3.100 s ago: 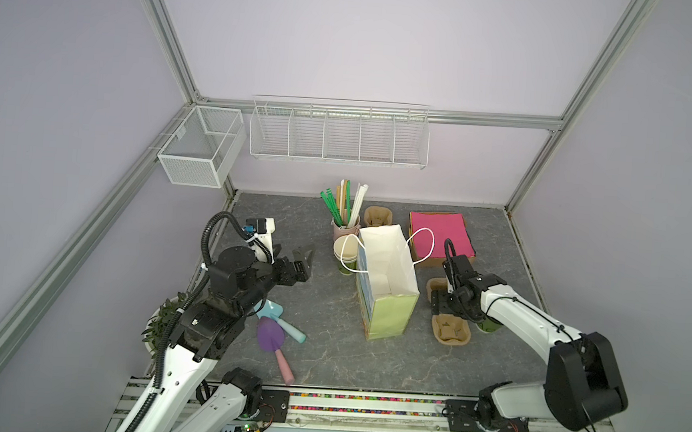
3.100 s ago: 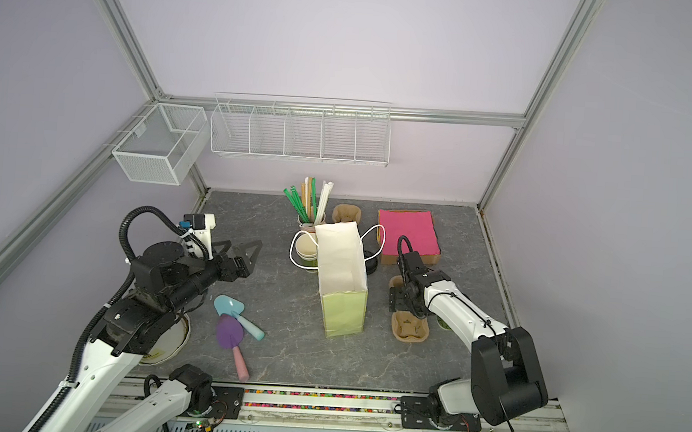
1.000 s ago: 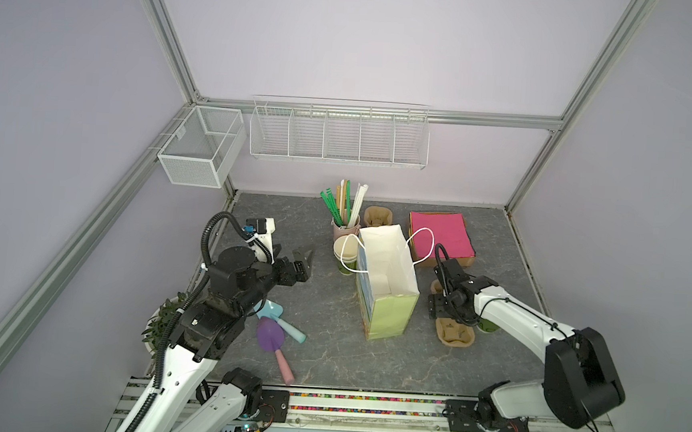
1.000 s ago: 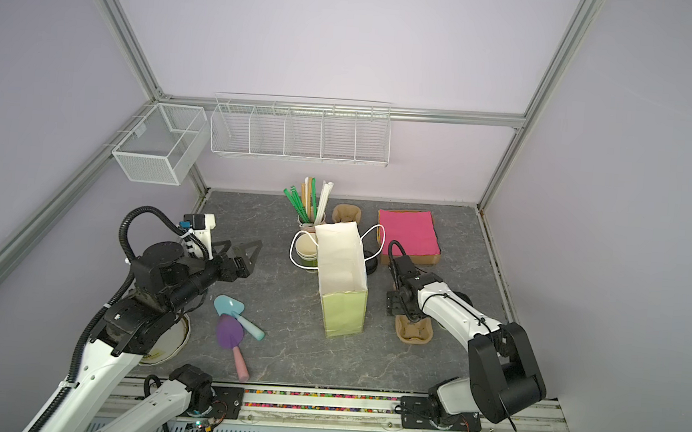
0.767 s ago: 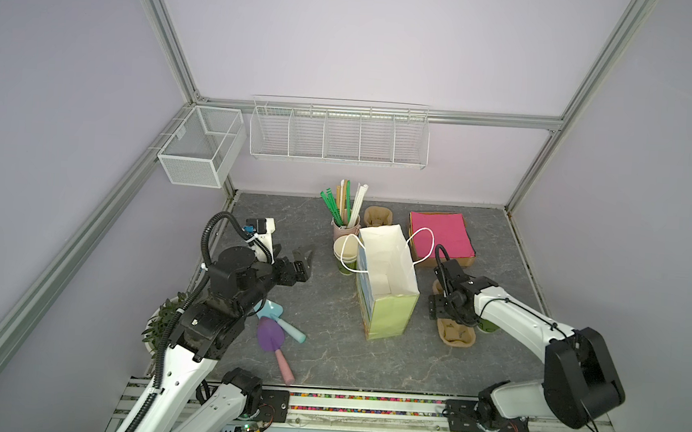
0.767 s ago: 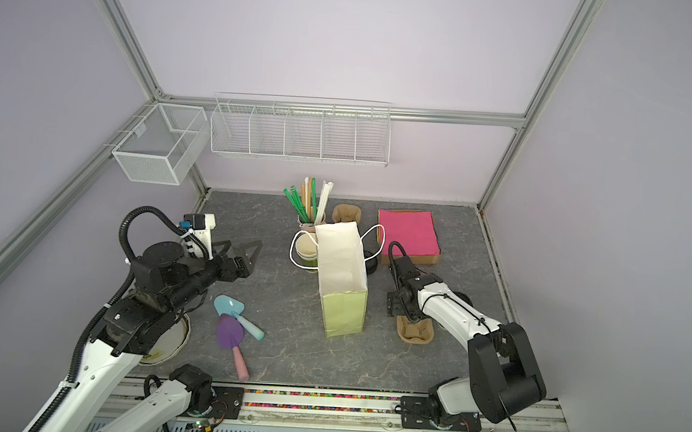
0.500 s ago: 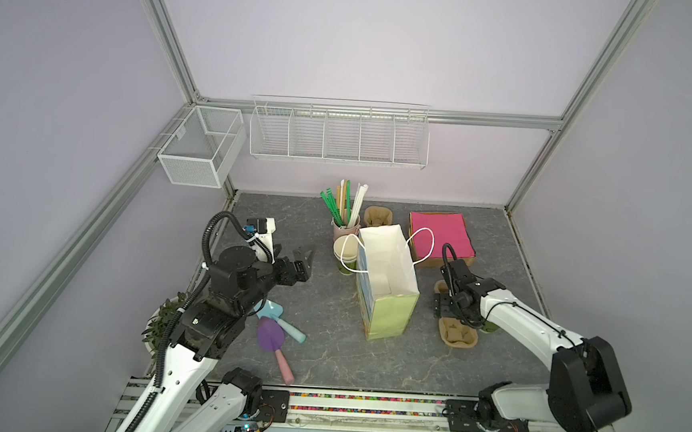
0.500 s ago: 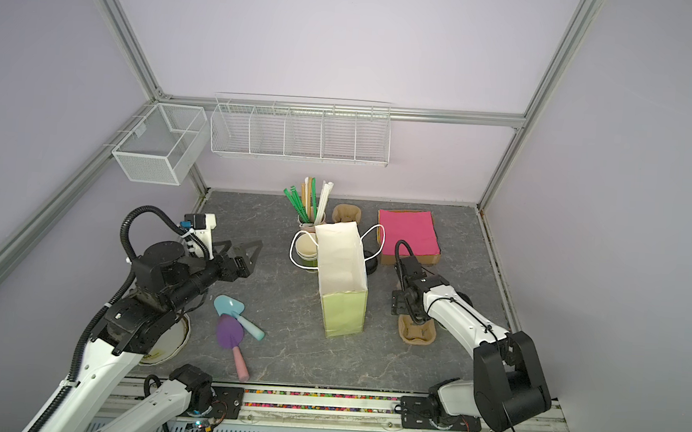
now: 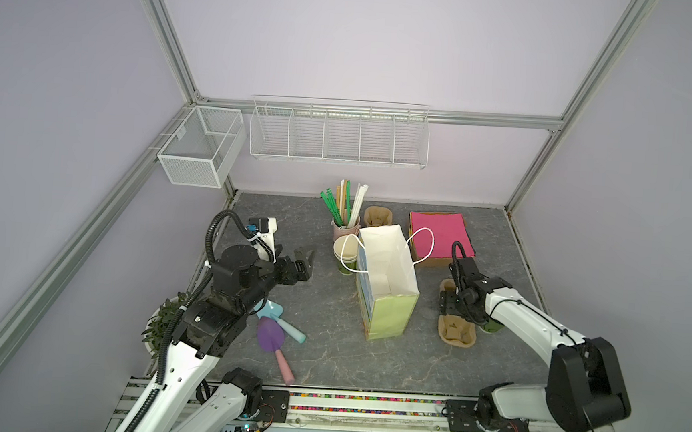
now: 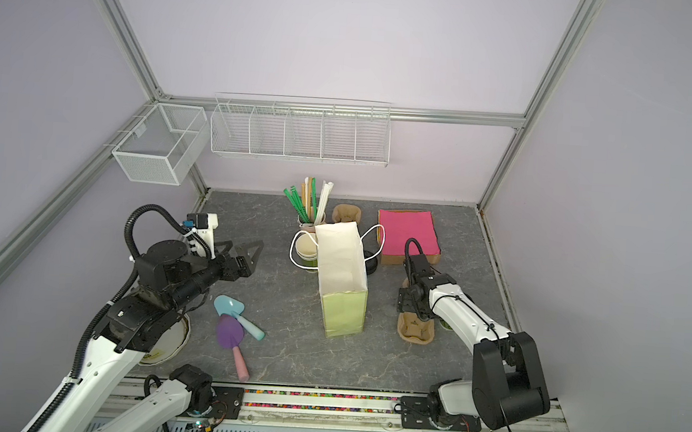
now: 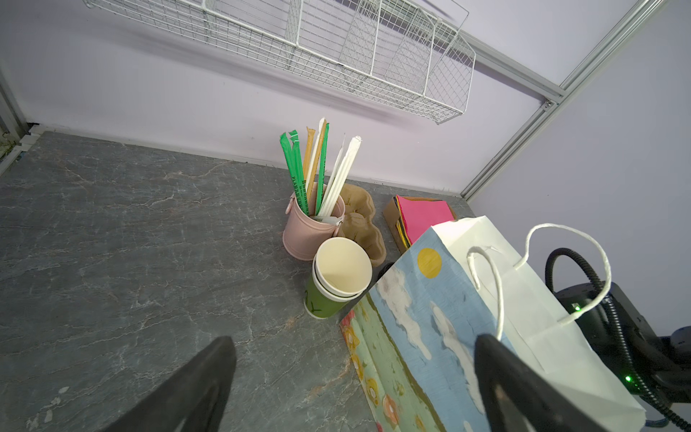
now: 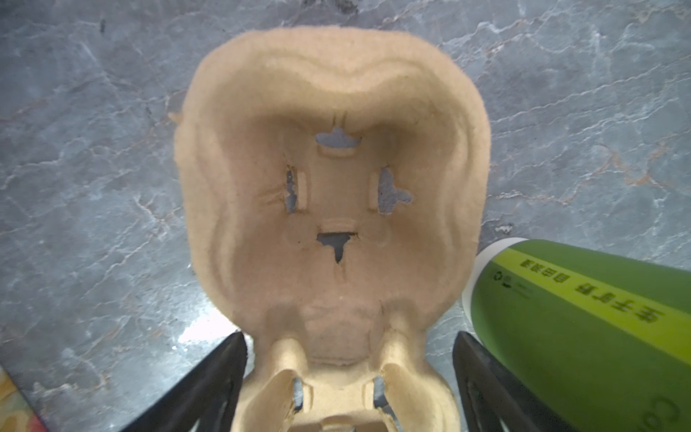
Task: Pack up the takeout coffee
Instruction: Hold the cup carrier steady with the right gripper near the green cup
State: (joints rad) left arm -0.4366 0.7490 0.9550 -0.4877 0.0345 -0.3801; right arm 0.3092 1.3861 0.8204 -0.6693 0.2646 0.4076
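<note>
The takeout coffee (image 12: 583, 318) shows as a green paper cup with a pale band, standing against the side of a brown pulp cup carrier (image 12: 336, 187); its lid is out of view. In both top views my right arm hides all but a green sliver (image 9: 491, 328) (image 10: 447, 325). My right gripper (image 12: 351, 389) (image 9: 448, 305) (image 10: 407, 302) is open, pointing down, its fingers astride the carrier's (image 9: 457, 331) narrow middle without touching it. An open paper bag (image 9: 388, 307) (image 10: 342, 304) (image 11: 430, 318) stands upright at mid-table. My left gripper (image 9: 306, 260) (image 10: 250, 250) (image 11: 355, 377) is open and empty, left of the bag.
A stack of lidless green cups (image 9: 345, 254) (image 11: 336, 284) and a pink bucket of straws (image 9: 344, 221) stand behind the bag's left side. A second carrier (image 9: 377, 216) and a box of pink napkins (image 9: 439, 232) sit at the back. Two toy trowels (image 9: 274, 324) lie front left.
My right wrist has shifted a little to the right above the carrier. The left arm and the bag have not moved.
</note>
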